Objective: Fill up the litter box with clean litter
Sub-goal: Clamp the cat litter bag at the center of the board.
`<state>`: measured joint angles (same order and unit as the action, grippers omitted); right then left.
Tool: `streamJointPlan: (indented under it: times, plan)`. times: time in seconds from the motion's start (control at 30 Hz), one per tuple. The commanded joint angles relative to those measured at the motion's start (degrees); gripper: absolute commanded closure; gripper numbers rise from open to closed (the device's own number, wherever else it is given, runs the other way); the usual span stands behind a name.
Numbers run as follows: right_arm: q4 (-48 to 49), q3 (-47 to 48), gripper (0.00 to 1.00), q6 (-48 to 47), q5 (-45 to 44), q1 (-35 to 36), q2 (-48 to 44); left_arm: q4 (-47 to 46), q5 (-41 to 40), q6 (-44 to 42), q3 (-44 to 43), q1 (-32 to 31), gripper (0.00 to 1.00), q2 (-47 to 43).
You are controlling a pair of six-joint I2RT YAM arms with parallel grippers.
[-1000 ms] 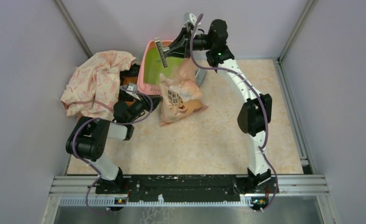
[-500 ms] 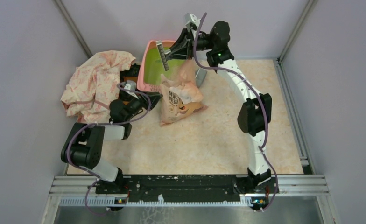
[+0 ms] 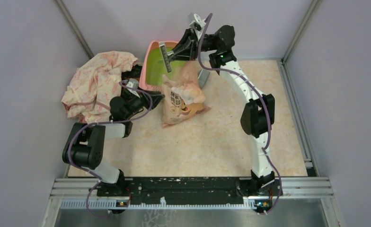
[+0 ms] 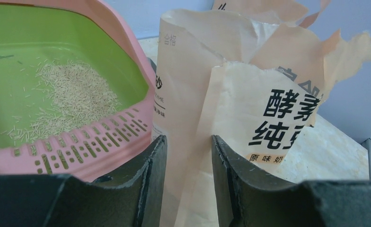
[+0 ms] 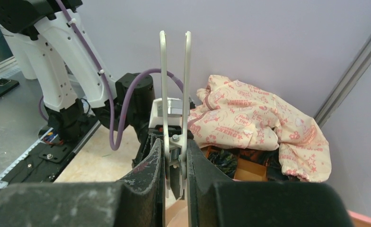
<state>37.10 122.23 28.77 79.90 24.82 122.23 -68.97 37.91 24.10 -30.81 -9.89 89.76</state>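
The litter box (image 3: 149, 75), pink rim and lime-green inside, stands at the back centre; its slotted pink rim (image 4: 98, 144) fills the left of the left wrist view. Clean litter (image 4: 70, 94) lies as pale granules on its green floor. The peach bag (image 3: 181, 101) with bold lettering (image 4: 269, 109) stands torn open beside the box. My left gripper (image 3: 153, 100) (image 4: 188, 142) is open, with a fold of the bag showing in the gap between its jaws. My right gripper (image 3: 176, 49) (image 5: 175, 158) is shut on a silver metal bag clip held over the box.
A pink patterned cloth (image 3: 98, 82) (image 5: 254, 123) is heaped at the back left over a brown box with dark items (image 5: 240, 170). A grey round object (image 3: 204, 78) sits behind the bag. Purple walls close in the back and both sides.
My left wrist has risen slightly and its jaws have widened. My right wrist with the clip has shifted slightly away from the back wall.
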Motion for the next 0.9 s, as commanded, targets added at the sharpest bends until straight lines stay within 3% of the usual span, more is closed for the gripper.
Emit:
streamJointPlan:
  times: [0.0,0.23,0.43,0.47,0.53,0.6,0.87]
  plan:
    - [8.7,0.1,1.00,5.4,0.7,-0.5,0.7,-1.6,3.5,-1.3,-3.5,0.2,0.54,2.5]
    - [12.1,1.0,1.00,8.6,0.8,-0.6,2.1,-2.7,6.1,-0.6,-6.2,0.5,0.50,5.2]
    - [15.2,0.7,1.00,11.3,1.2,-1.0,2.6,-3.4,8.2,0.9,-4.3,2.8,0.48,2.4]
    - [15.5,0.8,1.00,11.5,1.2,-1.0,2.8,-2.9,8.4,0.9,-4.2,2.8,0.45,1.8]
    - [16.8,0.9,1.00,12.8,1.2,-1.0,3.1,-2.4,8.8,0.8,-4.3,2.8,0.26,1.0]
    - [17.9,1.0,1.00,13.9,1.3,-1.1,3.5,-1.4,8.5,0.2,-4.1,2.8,0.16,-0.1]
    - [20.6,1.8,1.00,16.5,1.6,-1.4,4.1,-2.5,10.6,1.6,-5.6,2.7,0.14,0.9]
